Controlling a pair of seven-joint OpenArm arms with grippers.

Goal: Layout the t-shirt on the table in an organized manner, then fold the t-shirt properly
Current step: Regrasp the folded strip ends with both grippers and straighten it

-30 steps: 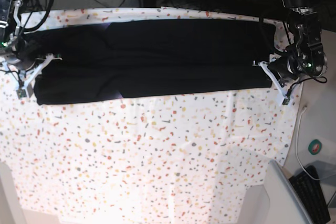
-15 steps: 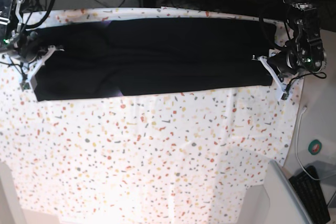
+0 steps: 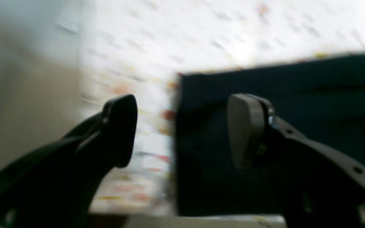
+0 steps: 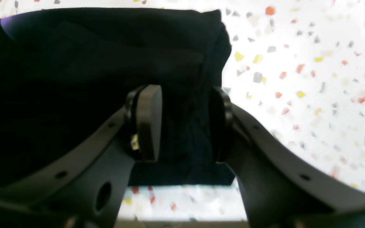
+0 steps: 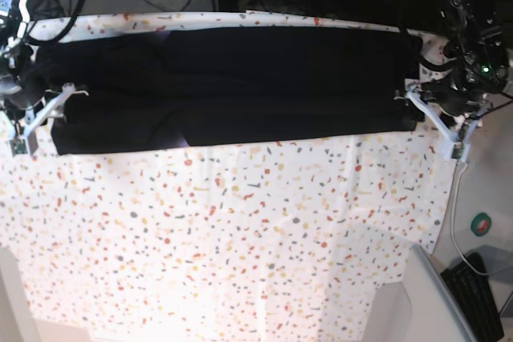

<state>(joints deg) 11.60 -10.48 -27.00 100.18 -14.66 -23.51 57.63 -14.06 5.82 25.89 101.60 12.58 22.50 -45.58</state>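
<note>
Speckled table (image 5: 240,238) carries the t-shirt (image 5: 232,86), a long black band along its far edge. Left gripper (image 3: 182,133) gapes over one end; right gripper (image 4: 185,123) straddles the other, seemingly unclamped.

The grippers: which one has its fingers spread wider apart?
The left gripper: its gap spans the t-shirt edge and speckled table. The right gripper has a narrower gap with shirt cloth between.

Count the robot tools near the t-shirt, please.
2. The left tool is at the right end of the t-shirt in the base view; the right tool is at its left end.
</note>
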